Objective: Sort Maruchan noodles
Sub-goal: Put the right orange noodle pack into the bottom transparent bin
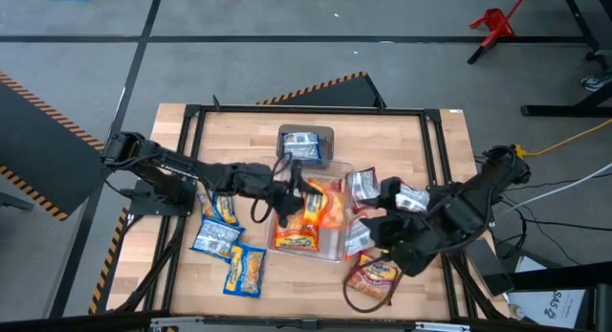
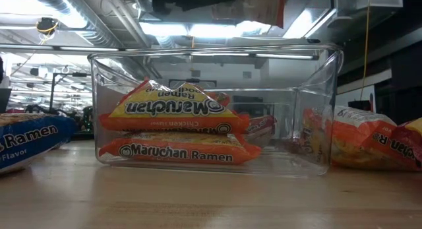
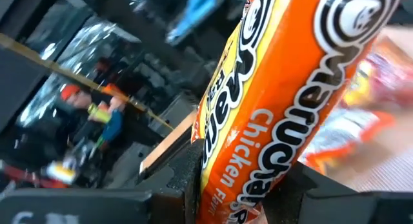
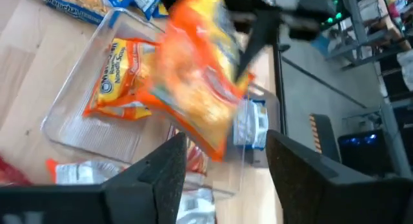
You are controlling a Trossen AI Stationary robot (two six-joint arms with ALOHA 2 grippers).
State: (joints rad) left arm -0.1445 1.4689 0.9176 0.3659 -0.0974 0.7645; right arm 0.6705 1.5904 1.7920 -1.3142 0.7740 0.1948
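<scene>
My left gripper reaches in from the table's left and is shut on an orange Maruchan packet above the clear bin at the table's middle. That bin holds two more orange packets, stacked, the upper one leaning. My right gripper is open and empty to the bin's right. Blue packets lie flat to the left of the bin, red-and-silver ones to its right. My left gripper pinches the orange packet near one end between its two fingers. The fingers come about level from the table's left. The packet is lifted clear above the bin and stands tilted, extending away from the fingers.
A smaller grey bin at the far middle holds a blue-and-silver packet. A red packet lies near the front right. A dark metal frame runs round the tabletop. Bare wood shows at the far corners.
</scene>
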